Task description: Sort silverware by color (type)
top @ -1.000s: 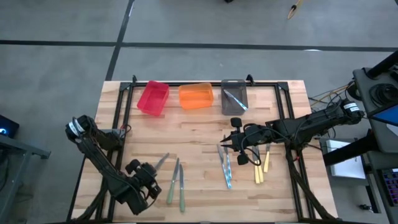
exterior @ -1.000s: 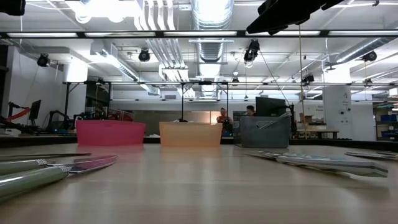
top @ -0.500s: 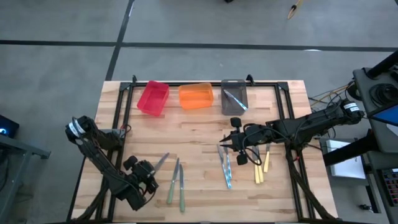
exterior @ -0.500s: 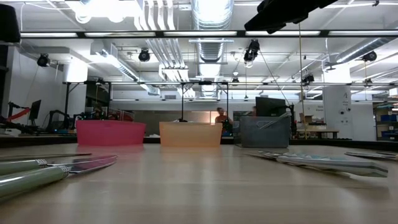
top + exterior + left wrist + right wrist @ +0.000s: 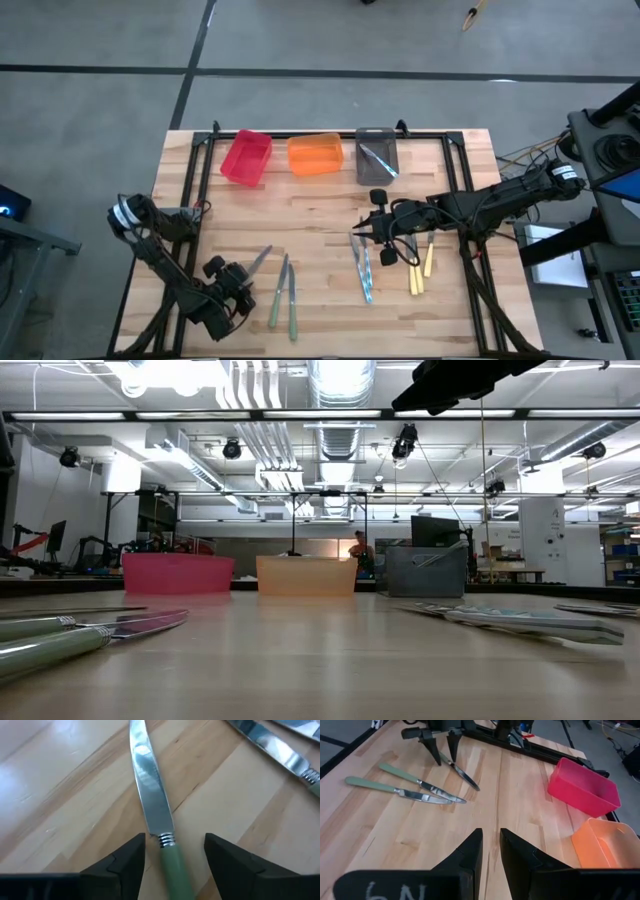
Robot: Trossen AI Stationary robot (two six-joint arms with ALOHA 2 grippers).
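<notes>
Near the front left corner of the worktop (image 5: 320, 200), the left gripper (image 5: 243, 279) sits low over the wood with its fingers (image 5: 127, 862) spread wide on either side of a green-handled knife (image 5: 157, 827); the green handle lies between the dark tips, untouched by either, and the blade points away toward the middle of the boards. Just to the right of it, two more green-handled utensils (image 5: 283, 293) lie side by side near the front edge, clear of the gripper and of each other. Along the back edge stand three bins in a row: a red bin (image 5: 246, 156), an orange bin (image 5: 315, 154), and a grey bin (image 5: 376, 155) with a silver piece resting inside. Toward the right half of the worktop, a few light blue utensils (image 5: 361, 264) lie bunched together, and beside them, nearer the right edge, the pale yellow utensils (image 5: 419, 268) lie in a close group. The right gripper (image 5: 366, 229) hangs above the blue bunch, its fingers (image 5: 470, 852) drawn near together with a narrow gap and nothing between them. In the low view a person (image 5: 361, 548) shows far off in the room behind the bins.
</notes>
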